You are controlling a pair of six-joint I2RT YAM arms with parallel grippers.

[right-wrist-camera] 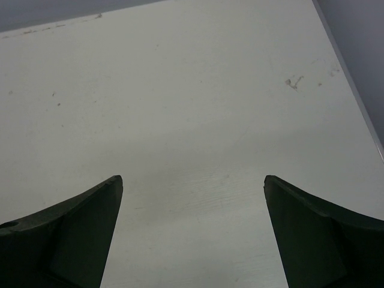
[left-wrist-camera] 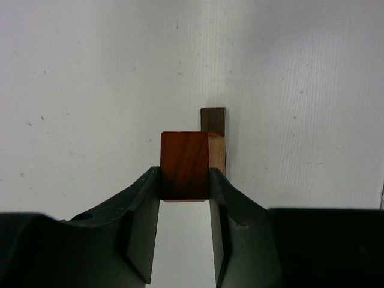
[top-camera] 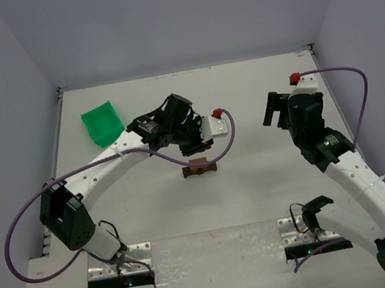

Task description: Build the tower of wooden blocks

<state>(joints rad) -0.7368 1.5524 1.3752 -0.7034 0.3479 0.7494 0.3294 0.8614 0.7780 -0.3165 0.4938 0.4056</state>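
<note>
**Pinching a reddish block at the tower, right of the green bin**

Pinching a reddish-orange block (left-wrist-camera: 185,166) by its 2 side faces, the left fingers (left-wrist-camera: 141,210) are pressing flat against the wood in the left wrist view. The block is standing square between them. Just behind it, a paler wooden piece (left-wrist-camera: 217,153) is showing at its right edge, and the end of a dark brown plank (left-wrist-camera: 213,120) is sticking out beyond that. Whether the held block is touching those pieces cannot be told.

In the top view the wood block tower (top-camera: 199,167) is sitting on the desk (top-camera: 261,191), to the right of the green bin (top-camera: 103,122) and nearer the arm bases than the bin. The left arm (top-camera: 106,163) is reaching past the bin's near side, with its wrist hanging directly over the tower.

The right fingers (right-wrist-camera: 84,228) are standing spread wide, with only bare desk showing between them. They are hovering well apart from the bin, far to its right, beyond the tower and at about the bin's depth on the desk.
</note>
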